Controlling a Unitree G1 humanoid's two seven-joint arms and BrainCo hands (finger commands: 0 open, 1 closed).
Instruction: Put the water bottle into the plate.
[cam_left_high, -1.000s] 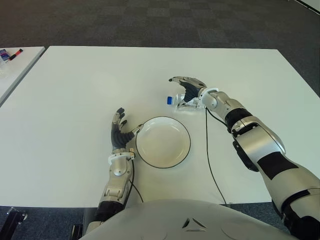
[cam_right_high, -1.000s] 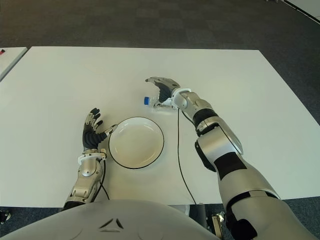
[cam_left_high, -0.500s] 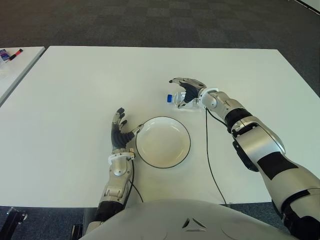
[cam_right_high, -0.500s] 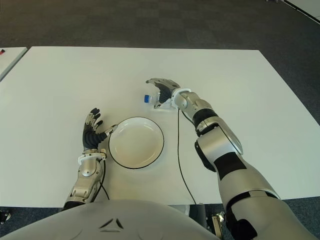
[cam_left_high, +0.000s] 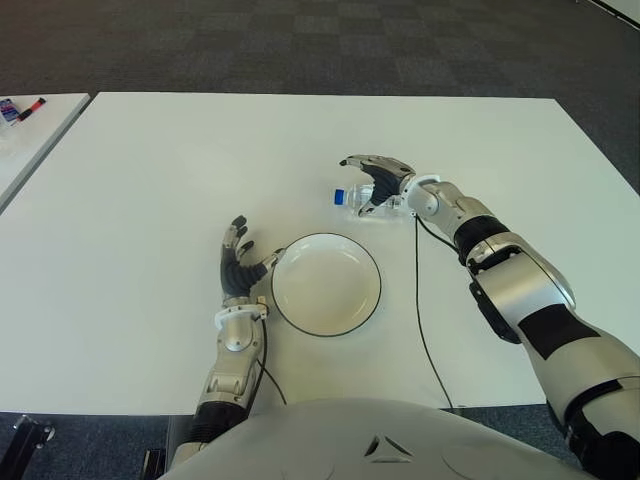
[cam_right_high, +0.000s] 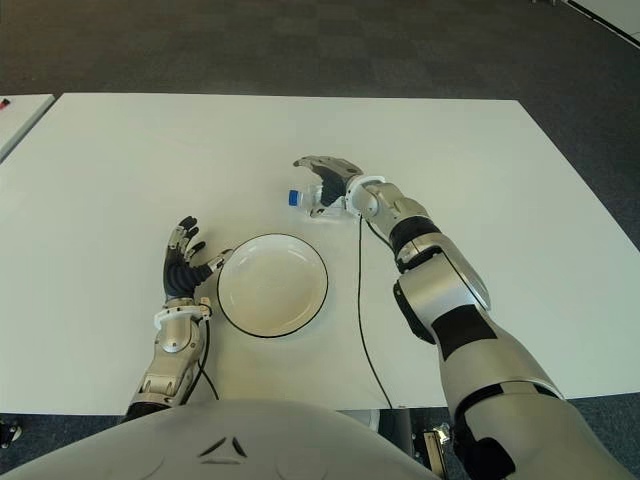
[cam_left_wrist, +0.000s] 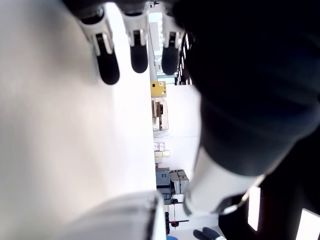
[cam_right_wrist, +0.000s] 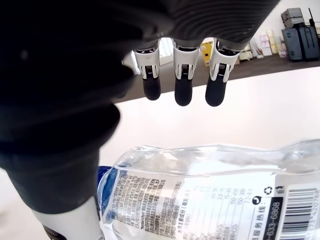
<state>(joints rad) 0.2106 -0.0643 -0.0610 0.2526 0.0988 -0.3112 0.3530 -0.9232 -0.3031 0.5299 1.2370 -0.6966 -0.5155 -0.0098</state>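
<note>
**Bottle under the right robot hand, plate holds nothing**

You have the clear plastic water bottle with the blue cap (cam_left_high: 358, 198) lying on its side on the white tabletop (cam_left_high: 150, 180), just beyond the far rim of the plate and slightly to its right. Its cap points toward the robot's left. The bottle is outside the plate and apart from it.

Your right robot hand (cam_left_high: 378, 183) is arched over the bottle from the right side. In the right wrist view the fingers (cam_right_wrist: 182, 82) are stretched out straight past the bottle (cam_right_wrist: 210, 195), with open space between their tips and the crumpled, labelled plastic. The thumb hangs beside the capped end. The fingers are spread over the bottle and not closed around it; whether the palm touches the plastic, you cannot tell from these views.

The round white plate with the thin dark rim (cam_left_high: 372, 270) sits on the tabletop close to the robot's body. Nothing lies in it.

Your left robot hand (cam_left_high: 239, 263) shows just left of the plate, fingers extended and pointing away from the body, holding nothing. Its thumb reaches toward the plate's far-left rim; contact is not clear.

A thin black cable (cam_left_high: 422, 320) trails across the tabletop from the right wrist toward the near edge, passing right of the plate.
</note>
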